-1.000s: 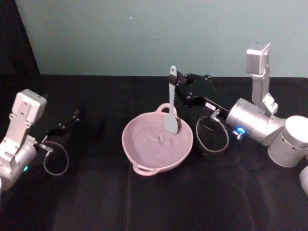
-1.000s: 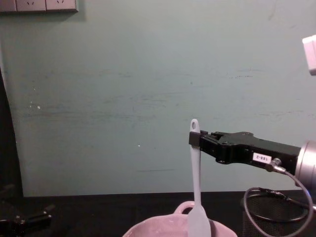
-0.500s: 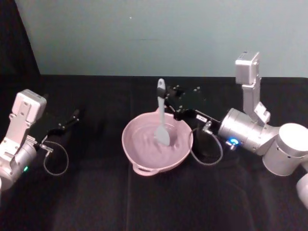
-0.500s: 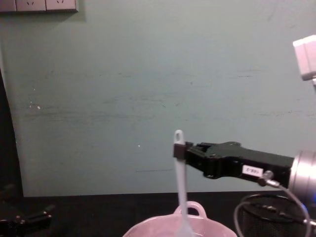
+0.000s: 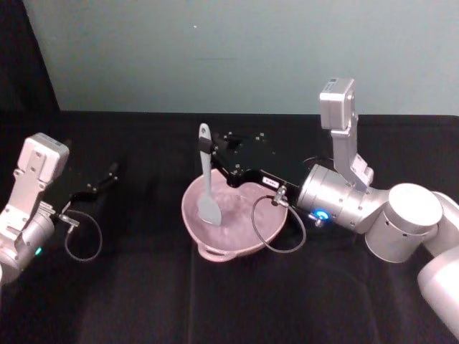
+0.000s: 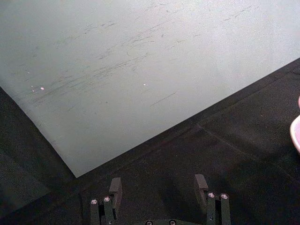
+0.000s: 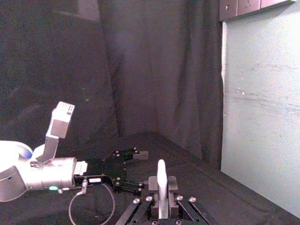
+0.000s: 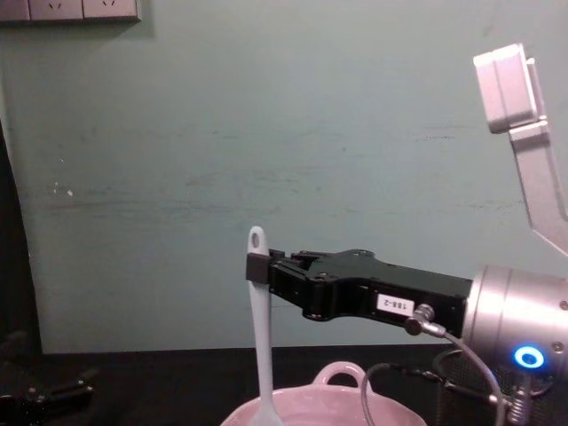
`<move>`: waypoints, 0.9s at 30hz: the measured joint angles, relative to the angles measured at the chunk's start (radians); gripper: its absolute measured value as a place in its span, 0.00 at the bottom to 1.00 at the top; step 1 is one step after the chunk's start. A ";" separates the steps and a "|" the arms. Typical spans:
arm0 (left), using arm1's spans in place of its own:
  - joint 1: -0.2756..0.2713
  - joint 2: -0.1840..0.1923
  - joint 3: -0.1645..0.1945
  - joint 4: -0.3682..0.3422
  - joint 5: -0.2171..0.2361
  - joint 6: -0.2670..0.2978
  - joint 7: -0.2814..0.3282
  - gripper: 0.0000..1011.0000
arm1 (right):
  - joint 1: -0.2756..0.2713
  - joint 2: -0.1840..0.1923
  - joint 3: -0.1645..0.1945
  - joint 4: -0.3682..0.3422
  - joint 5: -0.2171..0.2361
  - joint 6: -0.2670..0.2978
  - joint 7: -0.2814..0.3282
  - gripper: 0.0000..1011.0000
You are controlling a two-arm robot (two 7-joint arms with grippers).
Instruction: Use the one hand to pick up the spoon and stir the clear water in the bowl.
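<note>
The pale pink bowl (image 5: 270, 222) sits mid-table, and its rim (image 8: 333, 401) and loop handle rise at the chest view's lower edge. Clear water (image 5: 237, 215) glints faintly inside. The white spoon (image 5: 206, 179) stands nearly upright with its flat head dipped in the bowl's left part. My right gripper (image 5: 208, 152) is shut on the upper handle, just below the hole, reaching in over the bowl from the right. In the chest view the spoon (image 8: 260, 337) hangs from the right gripper (image 8: 258, 266). The right wrist view has the handle (image 7: 161, 185) clamped between the fingers.
My left gripper (image 5: 100, 183) rests open on the black cloth at the far left, well away from the bowl, with nothing between its fingers (image 6: 116, 186). A black wire-mesh cup (image 8: 453, 377) stands behind my right wrist. A pale green wall closes the back.
My right gripper has carried the spoon leftward across the bowl, from its right side to its left. The spoon's head stayed at about the same height. The left arm has stayed still.
</note>
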 joint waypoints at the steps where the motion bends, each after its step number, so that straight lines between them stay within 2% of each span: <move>1: 0.000 0.000 0.000 0.000 0.000 0.000 0.000 1.00 | 0.004 -0.003 -0.002 0.005 0.000 -0.001 0.001 0.12; 9: 0.000 0.000 0.000 0.000 0.000 0.000 0.000 1.00 | 0.052 -0.032 -0.004 0.100 0.004 -0.019 0.009 0.12; 12: 0.000 0.000 0.000 0.000 0.000 0.000 0.000 1.00 | 0.072 -0.039 0.007 0.150 0.005 -0.031 0.008 0.12; 15: 0.000 0.000 0.000 0.000 0.000 0.000 0.000 1.00 | 0.078 -0.035 0.021 0.168 0.004 -0.039 0.000 0.12; 20: 0.000 0.000 0.000 0.000 0.000 0.000 0.000 1.00 | 0.066 -0.012 0.047 0.158 0.003 -0.041 -0.017 0.12; 27: 0.000 0.000 0.000 0.000 0.000 0.000 0.000 1.00 | 0.019 0.032 0.078 0.093 0.005 -0.028 -0.036 0.12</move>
